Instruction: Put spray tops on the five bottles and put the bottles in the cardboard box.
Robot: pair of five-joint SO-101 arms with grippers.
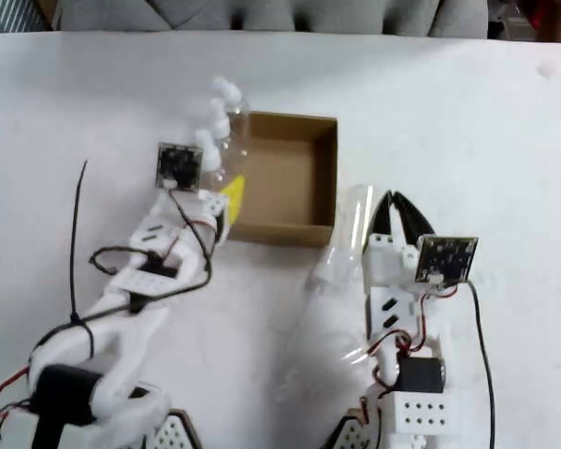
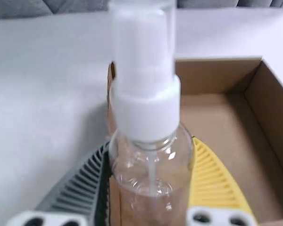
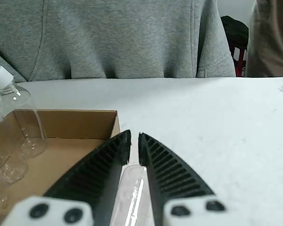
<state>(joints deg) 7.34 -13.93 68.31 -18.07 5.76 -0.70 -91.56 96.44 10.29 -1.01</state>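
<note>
My left gripper [image 2: 148,197] is shut on a clear bottle [image 2: 148,165] with a white spray top [image 2: 144,101], its grey and yellow fingers on either side. It holds the bottle [image 1: 212,154] over the left wall of the cardboard box [image 1: 294,192]. Two more capped bottles [image 1: 224,108] stand by that wall, and they appear again as capped bottles [image 3: 16,115] in the right wrist view. My right gripper [image 1: 394,198] stands right of the box with its black fingers [image 3: 153,155] shut on nothing. An uncapped bottle [image 1: 348,234] lies on the table beside and beneath it.
The box floor [image 2: 217,127] is bare on its right half. White table [image 1: 486,122] spreads open to the right and behind the box. A grey sofa stands at the far edge.
</note>
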